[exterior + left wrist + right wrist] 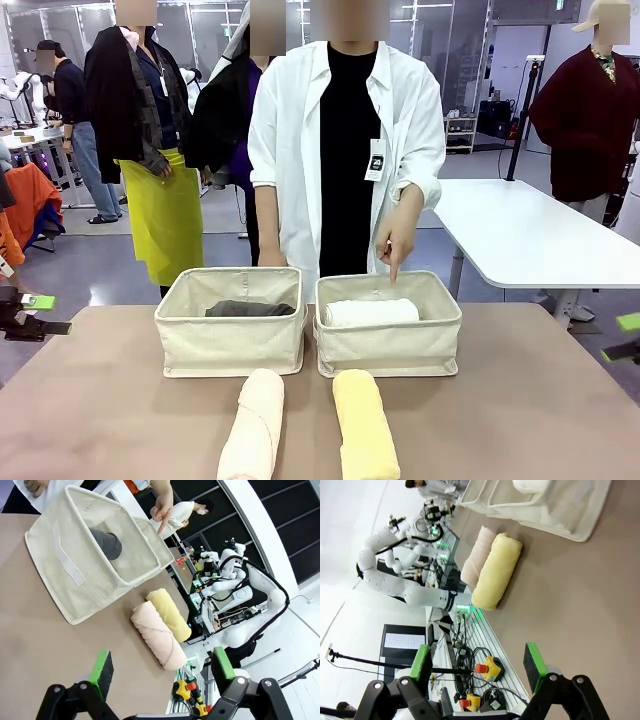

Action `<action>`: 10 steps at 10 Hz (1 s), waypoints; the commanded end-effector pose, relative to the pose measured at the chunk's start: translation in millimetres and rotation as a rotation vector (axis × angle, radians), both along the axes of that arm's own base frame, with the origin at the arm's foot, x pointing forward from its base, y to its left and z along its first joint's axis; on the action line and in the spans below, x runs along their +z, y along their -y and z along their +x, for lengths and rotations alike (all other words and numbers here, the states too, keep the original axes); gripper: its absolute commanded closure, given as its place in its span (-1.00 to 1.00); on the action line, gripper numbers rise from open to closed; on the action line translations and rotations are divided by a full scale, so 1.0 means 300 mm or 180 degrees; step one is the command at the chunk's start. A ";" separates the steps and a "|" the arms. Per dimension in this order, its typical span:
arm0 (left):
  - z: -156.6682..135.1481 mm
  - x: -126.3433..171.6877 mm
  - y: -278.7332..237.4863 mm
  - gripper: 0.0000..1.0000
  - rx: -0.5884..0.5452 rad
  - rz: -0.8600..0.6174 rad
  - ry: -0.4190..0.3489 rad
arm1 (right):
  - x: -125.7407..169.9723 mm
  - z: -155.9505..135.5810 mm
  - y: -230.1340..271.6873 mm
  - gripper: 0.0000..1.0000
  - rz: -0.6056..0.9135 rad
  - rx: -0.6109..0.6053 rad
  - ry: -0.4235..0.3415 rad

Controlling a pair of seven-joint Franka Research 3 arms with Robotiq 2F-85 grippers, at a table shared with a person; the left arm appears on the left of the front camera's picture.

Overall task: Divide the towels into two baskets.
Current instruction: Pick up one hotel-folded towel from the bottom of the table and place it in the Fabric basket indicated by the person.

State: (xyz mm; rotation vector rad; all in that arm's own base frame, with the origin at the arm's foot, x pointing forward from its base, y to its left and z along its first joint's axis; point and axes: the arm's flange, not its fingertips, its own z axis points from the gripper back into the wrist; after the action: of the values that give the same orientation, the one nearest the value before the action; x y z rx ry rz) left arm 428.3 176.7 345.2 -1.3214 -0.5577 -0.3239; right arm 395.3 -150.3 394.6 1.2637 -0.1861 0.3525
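Centre-left beige canvas basket (232, 350) holds dark grey terry roll (250, 309), centre-right basket (390, 352) white roll (370, 312); pink roll (254, 425), yellow roll (365, 425) on brown table (120, 420), bottom centre. Wide and empty: left tool (161, 665), right tool (477, 661).

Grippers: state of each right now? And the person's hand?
Left gripper: open, holding nothing.
Right gripper: open, holding nothing.
Person's hand: empty, index finger pointing down at the basket with the white towel.
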 end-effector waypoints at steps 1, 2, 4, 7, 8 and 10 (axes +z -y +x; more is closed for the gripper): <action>-0.017 0.008 0.004 -1.00 0.0027 0.0006 -0.0009 | 0.088 0.065 -0.191 -0.85 -0.0279 0.0072 -0.0330; -0.017 0.008 0.004 -1.00 0.0027 0.0006 -0.0009 | 0.100 0.095 -0.306 -0.85 -0.0358 0.0059 -0.0436; -0.017 0.008 0.004 -1.00 0.0027 0.0006 -0.0009 | 0.102 0.130 -0.543 -0.85 -0.0779 -0.0041 -0.0499; -0.017 0.008 0.004 -1.00 0.0027 0.0006 -0.0009 | 0.042 0.130 -0.841 -0.85 -0.1186 -0.0256 -0.0557; -0.017 0.008 0.004 -1.00 0.0027 0.0006 -0.0009 | 0.011 0.121 -0.917 -0.85 -0.1344 -0.0332 -0.0546; -0.017 0.008 0.004 -1.00 0.0027 0.0006 -0.0009 | -0.042 0.108 -1.022 -0.85 -0.1691 -0.0511 -0.0463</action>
State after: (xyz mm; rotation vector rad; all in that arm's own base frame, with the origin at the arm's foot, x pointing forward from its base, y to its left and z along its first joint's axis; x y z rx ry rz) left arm 427.8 177.5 344.9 -1.3215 -0.5588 -0.3215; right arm 429.6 146.1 386.4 0.7991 -0.0477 0.2083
